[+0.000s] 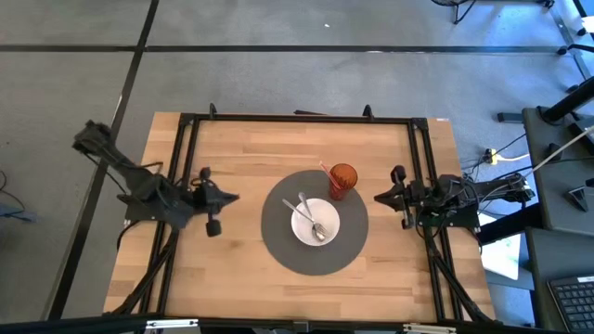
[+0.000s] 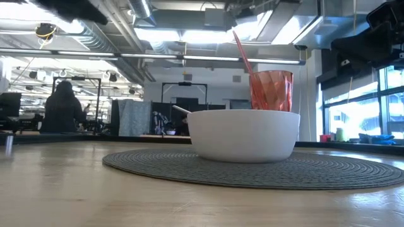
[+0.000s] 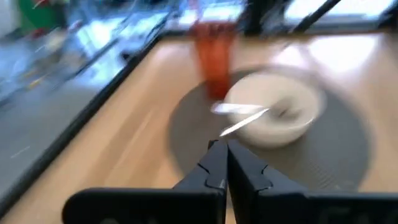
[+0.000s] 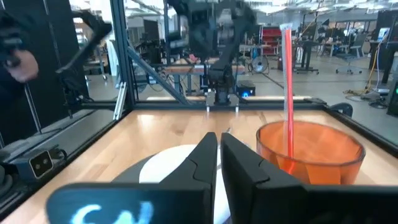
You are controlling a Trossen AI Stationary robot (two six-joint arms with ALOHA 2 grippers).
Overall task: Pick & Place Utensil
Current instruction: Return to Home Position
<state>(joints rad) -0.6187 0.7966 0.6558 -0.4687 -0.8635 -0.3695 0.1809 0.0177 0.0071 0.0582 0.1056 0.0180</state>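
Note:
Two silver utensils (image 1: 311, 218) lie crossed in a white bowl (image 1: 327, 215), their handles leaning on its rim (image 3: 239, 111). The bowl stands on a round grey placemat (image 1: 278, 243) at the middle of the table. An orange cup (image 1: 342, 179) with a red straw (image 4: 287, 81) stands on the mat's far right part. My left gripper (image 1: 234, 198) hovers left of the mat, shut and empty, pointing at the bowl (image 3: 273, 115). My right gripper (image 1: 379, 197) waits right of the cup, shut and empty (image 4: 219, 138).
A black frame (image 1: 297, 118) runs along the table's far, left and right sides. Bare wood (image 1: 232, 278) lies around the mat. In the low view a person (image 2: 63, 107) sits in the room far behind the table.

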